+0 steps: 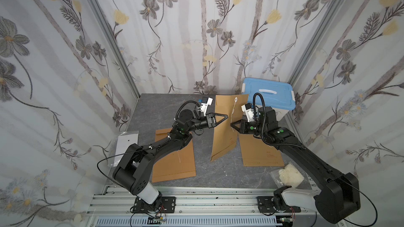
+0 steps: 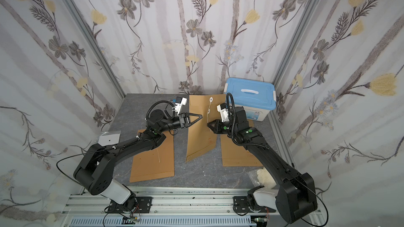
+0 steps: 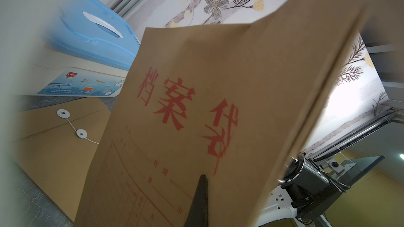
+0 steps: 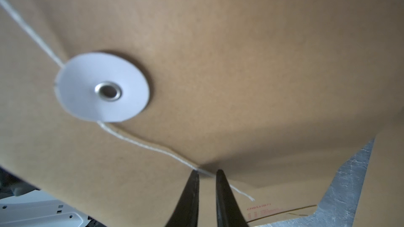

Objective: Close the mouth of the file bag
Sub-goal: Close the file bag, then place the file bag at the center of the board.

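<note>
Midway across the tabletop (image 1: 202,153), the left claw (image 1: 226,116), reaching right, pinches the upright file bag (image 1: 223,140) printed 档案袋 in red, while the right claw (image 1: 232,125), reaching left, stands slightly parted at its string (image 4: 140,140).

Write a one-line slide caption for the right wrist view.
Right gripper, fingers slightly apart, meets the white string trailing from the disc on the file bag.

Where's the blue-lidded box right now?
In both top views, the blue-lidded box sits in the far right corner of the table, behind the held-up file bag.
</note>
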Action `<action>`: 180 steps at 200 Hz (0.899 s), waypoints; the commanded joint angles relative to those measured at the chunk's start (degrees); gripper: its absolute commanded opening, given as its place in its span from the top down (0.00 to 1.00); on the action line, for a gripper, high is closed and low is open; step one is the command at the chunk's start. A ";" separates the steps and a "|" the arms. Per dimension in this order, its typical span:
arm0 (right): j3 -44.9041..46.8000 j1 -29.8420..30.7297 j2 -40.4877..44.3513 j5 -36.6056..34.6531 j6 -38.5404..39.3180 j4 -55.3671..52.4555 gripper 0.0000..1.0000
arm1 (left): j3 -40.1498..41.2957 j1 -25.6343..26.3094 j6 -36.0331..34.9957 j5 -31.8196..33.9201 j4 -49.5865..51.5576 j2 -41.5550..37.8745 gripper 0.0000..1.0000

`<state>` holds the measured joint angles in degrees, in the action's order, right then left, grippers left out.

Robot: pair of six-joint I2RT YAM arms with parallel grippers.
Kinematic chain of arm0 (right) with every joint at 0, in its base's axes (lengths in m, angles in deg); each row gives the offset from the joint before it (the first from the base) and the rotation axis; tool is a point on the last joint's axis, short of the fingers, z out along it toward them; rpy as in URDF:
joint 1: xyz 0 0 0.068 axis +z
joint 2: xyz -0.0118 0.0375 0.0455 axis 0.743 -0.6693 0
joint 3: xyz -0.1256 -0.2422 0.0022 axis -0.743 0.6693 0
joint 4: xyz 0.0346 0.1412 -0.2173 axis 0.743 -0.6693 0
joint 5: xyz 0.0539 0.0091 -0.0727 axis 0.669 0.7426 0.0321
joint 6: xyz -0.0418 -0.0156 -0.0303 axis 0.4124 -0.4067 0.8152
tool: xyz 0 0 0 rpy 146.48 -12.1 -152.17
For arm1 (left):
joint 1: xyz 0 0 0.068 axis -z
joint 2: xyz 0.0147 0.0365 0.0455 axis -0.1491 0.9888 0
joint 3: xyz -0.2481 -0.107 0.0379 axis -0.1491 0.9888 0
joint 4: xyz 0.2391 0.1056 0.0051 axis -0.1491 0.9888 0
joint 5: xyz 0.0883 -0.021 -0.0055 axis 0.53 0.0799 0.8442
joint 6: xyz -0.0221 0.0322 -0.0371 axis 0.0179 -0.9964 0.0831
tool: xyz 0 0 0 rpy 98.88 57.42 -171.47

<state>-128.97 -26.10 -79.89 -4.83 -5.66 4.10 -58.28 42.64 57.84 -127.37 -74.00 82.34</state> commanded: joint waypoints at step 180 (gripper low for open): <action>0.10 -8.67 -0.11 -0.21 2.23 4.75 1.00 | 2.52 -2.44 6.05 -1.98 -10.22 0.86 1.00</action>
<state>-127.79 -33.48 -81.09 -5.49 -4.24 9.04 -56.13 40.54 62.03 -127.89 -79.24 82.96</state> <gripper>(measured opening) 0.049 0.053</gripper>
